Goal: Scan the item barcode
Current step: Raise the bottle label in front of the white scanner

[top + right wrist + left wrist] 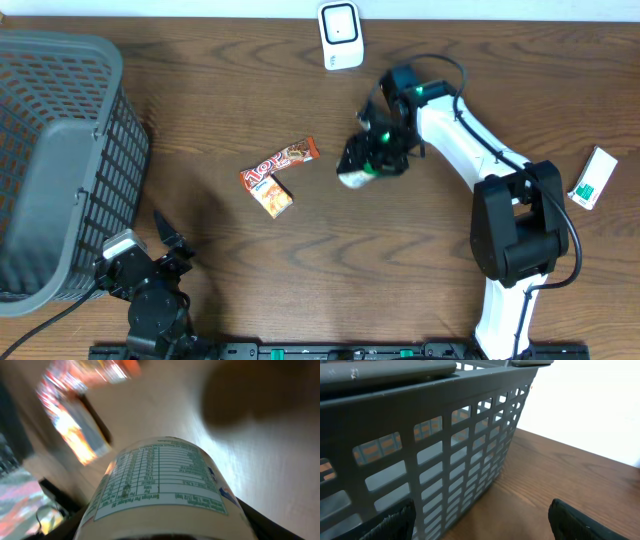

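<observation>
My right gripper [372, 152] is shut on a cream-coloured bottle [356, 178] with a green-printed nutrition label, held just above the table's middle. In the right wrist view the bottle [160, 480] fills the lower frame, label side up, and my right gripper [160, 532] has a dark finger on each side of it. No barcode shows on the visible side. A white scanner [341, 36] stands at the table's far edge, up and left of the bottle. My left gripper [172, 243] rests at the front left, open and holding nothing [482, 522].
A grey slatted basket [60, 150] fills the left side, close in front of the left gripper [445, 445]. A red-orange snack bar [280, 157] and a small orange packet [276, 197] lie left of the bottle. A white-and-green box [592, 178] lies at the far right.
</observation>
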